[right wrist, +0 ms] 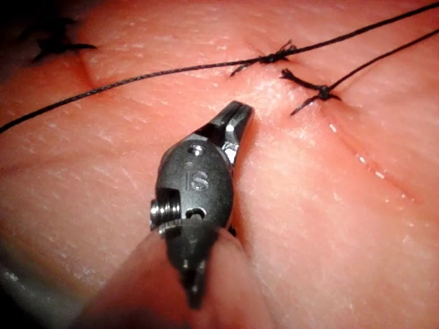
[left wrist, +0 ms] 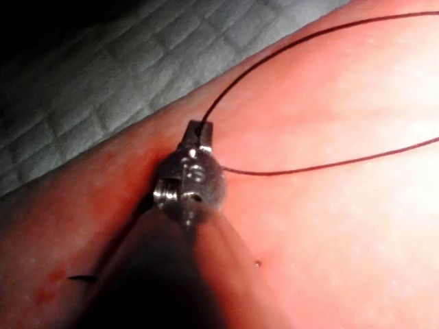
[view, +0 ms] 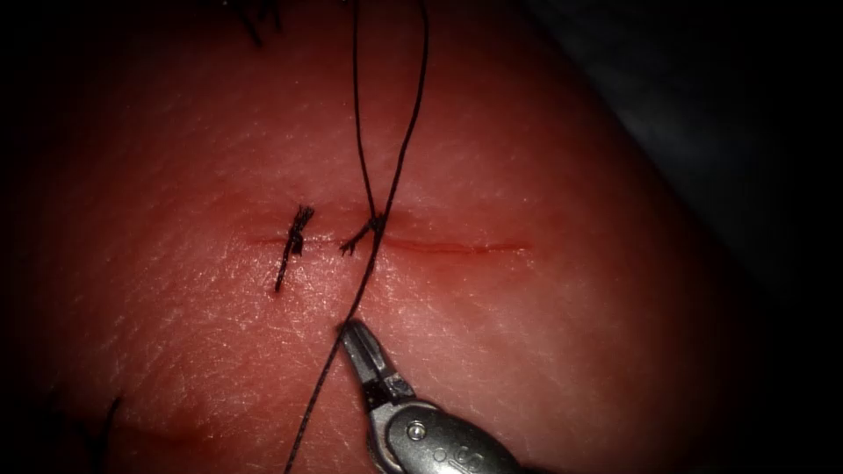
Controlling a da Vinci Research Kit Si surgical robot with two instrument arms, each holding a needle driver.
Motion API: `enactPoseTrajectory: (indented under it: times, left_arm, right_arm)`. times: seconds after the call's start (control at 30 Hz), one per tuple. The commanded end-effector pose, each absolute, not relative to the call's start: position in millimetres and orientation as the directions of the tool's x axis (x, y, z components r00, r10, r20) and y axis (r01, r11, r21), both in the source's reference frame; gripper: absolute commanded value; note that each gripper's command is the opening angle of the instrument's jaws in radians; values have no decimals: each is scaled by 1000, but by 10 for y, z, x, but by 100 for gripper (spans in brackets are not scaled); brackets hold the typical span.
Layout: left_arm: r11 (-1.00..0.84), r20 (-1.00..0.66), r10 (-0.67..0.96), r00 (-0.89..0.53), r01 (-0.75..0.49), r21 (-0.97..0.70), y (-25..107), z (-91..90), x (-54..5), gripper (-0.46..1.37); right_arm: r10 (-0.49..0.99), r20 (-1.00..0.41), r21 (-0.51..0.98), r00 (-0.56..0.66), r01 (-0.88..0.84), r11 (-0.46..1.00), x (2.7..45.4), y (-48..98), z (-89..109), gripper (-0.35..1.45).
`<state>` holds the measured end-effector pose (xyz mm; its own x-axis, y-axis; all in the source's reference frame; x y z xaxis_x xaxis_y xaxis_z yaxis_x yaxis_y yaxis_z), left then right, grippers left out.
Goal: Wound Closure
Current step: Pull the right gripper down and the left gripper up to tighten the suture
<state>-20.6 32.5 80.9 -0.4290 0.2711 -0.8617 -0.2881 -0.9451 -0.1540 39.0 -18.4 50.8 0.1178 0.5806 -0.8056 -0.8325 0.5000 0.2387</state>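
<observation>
The cut runs across the tissue. A tied stitch with short ends closes its left part. Beside it on the right sits a second knot; from it one strand of thread rises, and another strand passes over it and runs down past the cut. My right tool lies below the cut with jaws shut on nothing, its tip just beside that lower strand. In the right wrist view its tip rests short of the thread and both knots. My left tool is shut on the thread.
Cut ends of thread lie at the tissue's far upper left and lower left. A grey quilted cloth lies beyond the tissue's edge. Faint red fluid lines the right part of the cut.
</observation>
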Motion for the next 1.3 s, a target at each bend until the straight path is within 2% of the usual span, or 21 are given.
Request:
enactPoseTrajectory:
  times: [0.03, 0.07, 0.1, 0.17, 0.37, 0.43, 0.87, 0.93, 1.03, 1.1, 1.17, 1.3]
  left_arm:
    - [-949, -862, 271, -428, -270, -165, 322, 807, -207, -35]
    - [-950, -862, 271, -428, -266, -167, 320, 805, -208, -35]
    - [-951, -863, 271, -426, -260, -170, 318, 804, -210, -35]
    - [-951, -868, 275, -414, -248, -183, 315, 800, -213, -35]
    - [-950, -872, 284, -399, -240, -200, 308, 793, -218, -35]
    - [-949, -872, 289, -394, -238, -206, 306, 791, -219, -35]
    - [-950, -877, 289, -384, -225, -214, 292, 782, -222, -35]
    - [-950, -877, 289, -384, -225, -215, 292, 781, -222, -35]
    - [-950, -877, 290, -383, -224, -217, 292, 779, -221, -35]
    - [-950, -877, 291, -382, -223, -218, 292, 778, -221, -35]
    - [-950, -877, 292, -381, -222, -219, 293, 776, -221, -35]
    - [-950, -879, 292, -377, -219, -222, 294, 776, -221, -35]
  right_arm:
    - [557, -815, 202, 161, -822, 532, 389, -180, 509, 94]
    - [545, -819, 184, 180, -817, 546, 390, -178, 510, 110]
    - [540, -820, 176, 189, -814, 553, 390, -176, 510, 119]
    - [521, -826, 153, 217, -803, 576, 390, -173, 511, 124]
    - [505, -830, 146, 237, -781, 607, 392, -162, 510, 97]
    - [494, -833, 142, 250, -766, 627, 393, -154, 507, 82]
    - [474, -836, 124, 276, -747, 653, 397, -116, 516, 61]
    - [473, -837, 125, 275, -746, 654, 398, -114, 520, 53]
    - [473, -837, 126, 274, -746, 654, 399, -111, 524, 31]
    - [473, -837, 126, 274, -746, 654, 400, -109, 526, -6]
    - [474, -837, 126, 274, -746, 654, 400, -108, 527, -31]
    - [476, -835, 130, 276, -742, 658, 399, -108, 526, -35]
